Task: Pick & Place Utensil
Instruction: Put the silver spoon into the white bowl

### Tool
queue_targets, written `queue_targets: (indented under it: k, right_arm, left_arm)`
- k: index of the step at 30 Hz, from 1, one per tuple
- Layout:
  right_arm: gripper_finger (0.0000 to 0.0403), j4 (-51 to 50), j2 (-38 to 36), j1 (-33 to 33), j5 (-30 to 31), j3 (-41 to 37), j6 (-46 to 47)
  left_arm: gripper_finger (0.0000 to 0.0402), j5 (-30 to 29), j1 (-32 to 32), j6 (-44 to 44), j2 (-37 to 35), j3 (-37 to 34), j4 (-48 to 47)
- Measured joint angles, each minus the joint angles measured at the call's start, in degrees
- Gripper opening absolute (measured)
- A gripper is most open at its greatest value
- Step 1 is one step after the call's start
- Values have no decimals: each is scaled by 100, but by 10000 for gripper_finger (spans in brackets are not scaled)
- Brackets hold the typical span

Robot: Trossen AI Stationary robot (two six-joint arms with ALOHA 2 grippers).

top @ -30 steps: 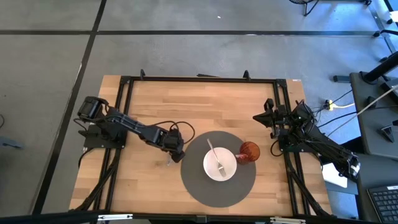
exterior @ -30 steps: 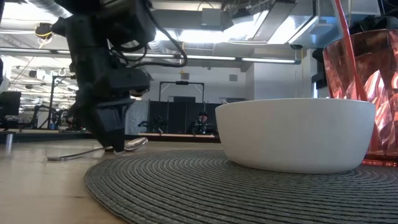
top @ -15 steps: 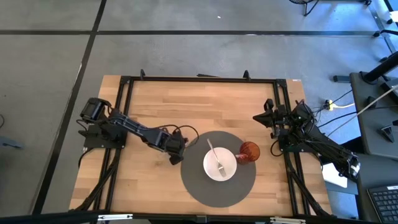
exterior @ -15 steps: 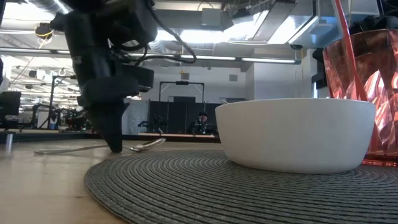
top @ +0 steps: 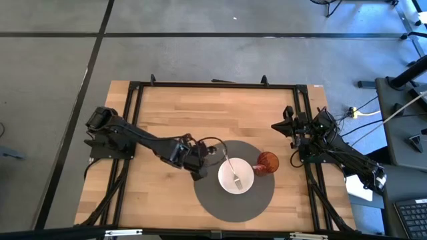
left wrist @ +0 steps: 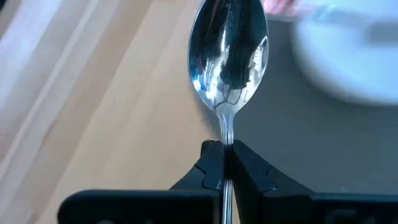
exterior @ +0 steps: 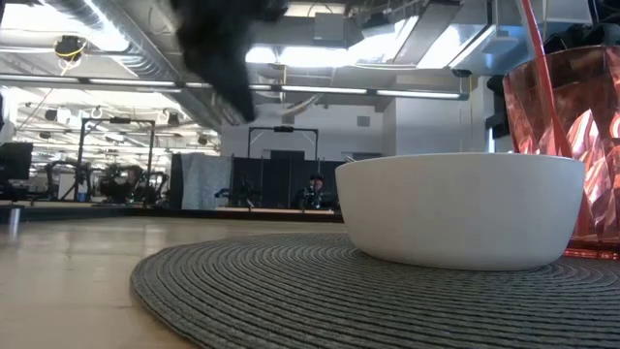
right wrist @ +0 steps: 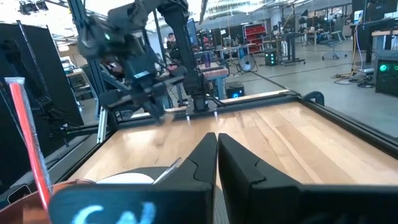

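Step in hand: the carry — the spoon (left wrist: 229, 59) is up off the wood and in transit, by my reading, toward the white bowl (top: 236, 176).
Left gripper (top: 198, 165): fingers closed tight on the spoon's handle just below its neck, spoon bowl pointing forward past the tips, as the left wrist view shows.
Where the spoon is: in the high view, just left of centre, over the left edge of the round grey placemat (top: 220, 203), close beside the white bowl but not over it.
White bowl: sits mid-placemat and already has a fork (top: 231, 169) lying in it; a red tumbler (top: 267, 163) stands touching the mat's right side.
Right gripper (right wrist: 216, 155): fingers pressed together with nothing between them, parked at the table's right edge.
Next move calls for: a short reach rightward — until the spoon bowl hangs over the white bowl's rim — then a lowering and release clear of the fork.
Risk: knocking the fork or tumbler.
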Motion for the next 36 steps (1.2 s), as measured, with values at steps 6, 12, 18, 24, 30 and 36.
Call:
queue_targets:
  k: [6, 12, 18, 24, 30, 36]
  right_arm:
    - [17, 39, 0, 0, 2, 0, -4]
    - [17, 50, 0, 0, -46, 0, -9]
    - [17, 49, 0, 0, -107, 0, -22]
    - [17, 48, 0, 0, -299, 0, -9]
    - [16, 76, 0, 0, -298, 0, -22]
    - [16, 77, 0, 0, -299, 0, -22]
  left_arm:
    - [7, 418, 109, 936, 743, 1311, -23]
    - [7, 1139, 228, 1826, 2093, 3212, -363]
    - [7, 1446, 332, 2044, 3431, 4957, -1361]
    - [7, 1730, 377, 2184, 4295, 6026, -2168]
    - [16, 1840, 469, 2133, 4319, 5980, -2274]
    - [57, 1842, 493, 2172, 4314, 6031, -2166]
